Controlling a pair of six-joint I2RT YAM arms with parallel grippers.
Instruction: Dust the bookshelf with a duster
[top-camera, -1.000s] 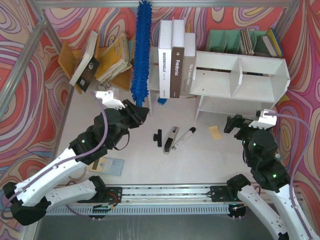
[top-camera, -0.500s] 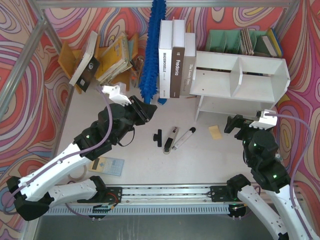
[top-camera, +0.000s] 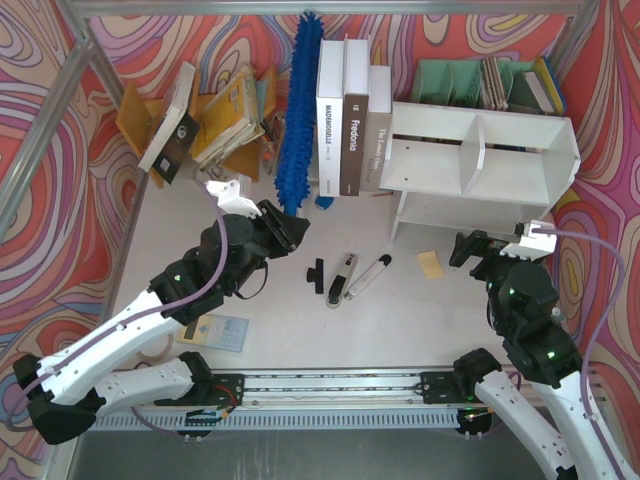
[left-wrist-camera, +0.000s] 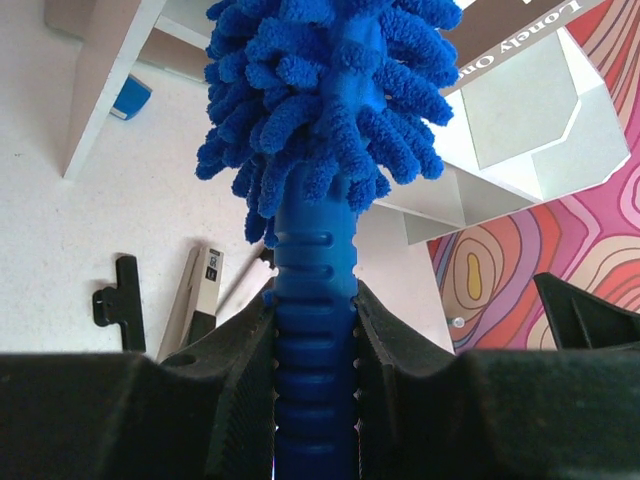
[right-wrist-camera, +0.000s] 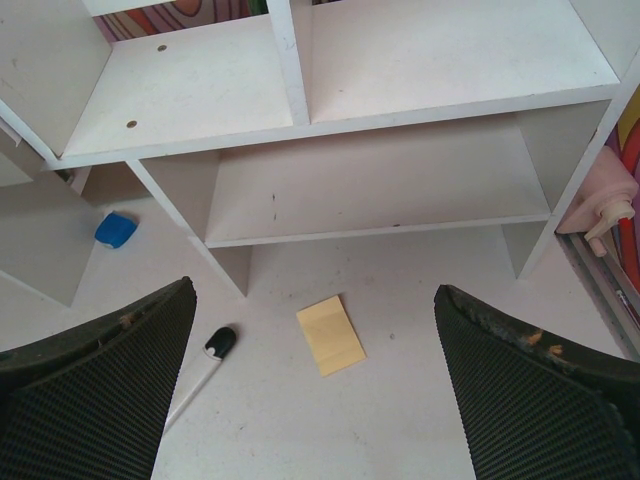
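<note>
Two cubbies over a lower shelf make up the white bookshelf (top-camera: 480, 150), sitting at the far right of the desk (top-camera: 400, 320). On its left part stand three tall books (top-camera: 352, 110). The blue duster (top-camera: 297, 120) runs along their left side, its fluffy head pointing toward the back wall, apart from the bookshelf. The left end effector (top-camera: 285, 228) is clamped on its ribbed handle. The right end effector (top-camera: 470, 245) hovers before the lower shelf, fingers spread wide. A small yellow note (top-camera: 430, 264) lies on the desk just beside it.
</note>
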